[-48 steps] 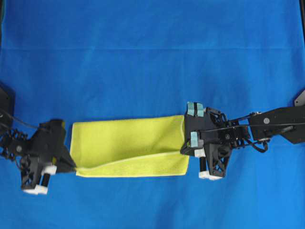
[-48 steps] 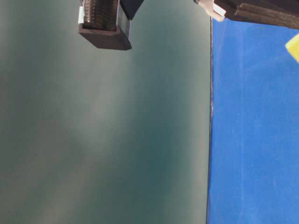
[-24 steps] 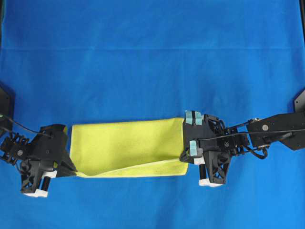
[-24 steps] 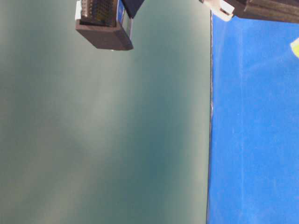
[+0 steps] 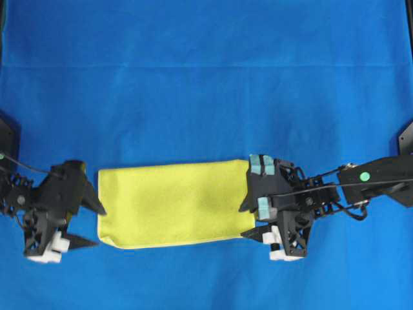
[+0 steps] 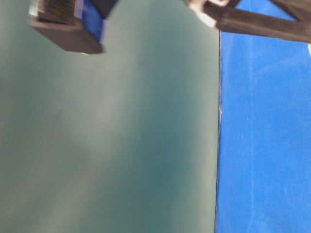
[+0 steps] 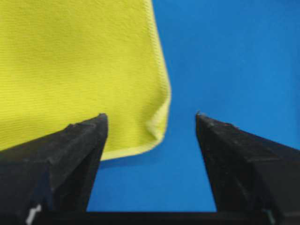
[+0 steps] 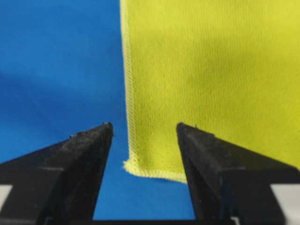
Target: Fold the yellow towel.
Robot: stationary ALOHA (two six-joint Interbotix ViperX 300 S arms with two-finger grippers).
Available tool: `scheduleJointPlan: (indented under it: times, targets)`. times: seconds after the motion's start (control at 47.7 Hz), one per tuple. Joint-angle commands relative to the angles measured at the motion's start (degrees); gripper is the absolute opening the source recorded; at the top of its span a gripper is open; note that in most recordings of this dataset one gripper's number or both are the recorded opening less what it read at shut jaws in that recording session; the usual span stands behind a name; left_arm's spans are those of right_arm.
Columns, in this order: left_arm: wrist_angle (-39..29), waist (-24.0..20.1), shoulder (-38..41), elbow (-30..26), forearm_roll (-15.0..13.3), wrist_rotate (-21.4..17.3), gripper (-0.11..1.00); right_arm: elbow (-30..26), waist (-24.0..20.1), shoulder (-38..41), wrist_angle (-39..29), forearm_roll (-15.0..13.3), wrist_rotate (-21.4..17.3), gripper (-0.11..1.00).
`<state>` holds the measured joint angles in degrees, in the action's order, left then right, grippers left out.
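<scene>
The yellow towel [image 5: 173,203] lies flat on the blue cloth, folded in half into a long rectangle. My left gripper [image 5: 95,226] is open and empty at the towel's left end, by its near left corner [image 7: 157,133]. My right gripper [image 5: 251,221] is open and empty at the towel's right end; its jaws stand either side of the near right corner [image 8: 136,166], their tips just past it. The towel [image 6: 309,48] barely shows at the right edge of the table-level view.
The large blue cloth [image 5: 206,84] covers the table. The right arm [image 5: 374,177] reaches in from the right edge. In the table-level view a dark arm [image 6: 257,22] and a dark block [image 6: 65,24] hang at the top.
Both grippers have opened and let go of the towel's lifted edge. That edge has dropped onto the near side, and the towel now lies flat, folded in half.
</scene>
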<state>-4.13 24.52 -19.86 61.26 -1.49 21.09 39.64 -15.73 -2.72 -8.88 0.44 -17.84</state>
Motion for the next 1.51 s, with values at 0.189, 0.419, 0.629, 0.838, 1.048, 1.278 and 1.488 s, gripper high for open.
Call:
scheduleJointPlan:
  times: [0.189, 0.419, 0.629, 0.838, 1.048, 1.278, 1.488]
  targets:
    - [-0.5, -10.7, -2.0, 1.8, 0.0, -1.6, 0.66, -0.4, 8.3, -1.5, -0.5, -1.0, 0.1, 0.61]
    - [0.0, -16.3, 0.4, 2.5, 0.0, -2.7, 0.65, 1.0, 12.8, 0.5, -0.4, -1.3, 0.1, 0.61]
    - [1.2, -17.5, 3.4, 3.3, 0.0, -2.7, 0.65, 1.0, 13.4, 3.3, -0.2, -1.3, 0.1, 0.61]
    - [4.4, -19.7, 7.6, 5.6, 0.0, -2.7, 0.63, 1.3, 14.5, 6.1, 0.1, -1.2, -0.3, 0.61]
    - [5.0, -19.5, 9.8, 6.0, 0.0, -2.7, 0.57, 1.3, 14.9, 7.6, 0.4, -1.1, -0.3, 0.6]
    - [4.4, -16.9, 9.8, 5.6, 0.0, -3.0, 0.14, 1.3, 13.7, 7.5, -0.5, -1.1, -0.2, 0.27]
    - [2.2, -16.0, 9.8, 5.4, 0.0, -2.9, 0.03, 1.4, 13.5, 7.0, -0.9, -1.2, -0.1, 0.02]
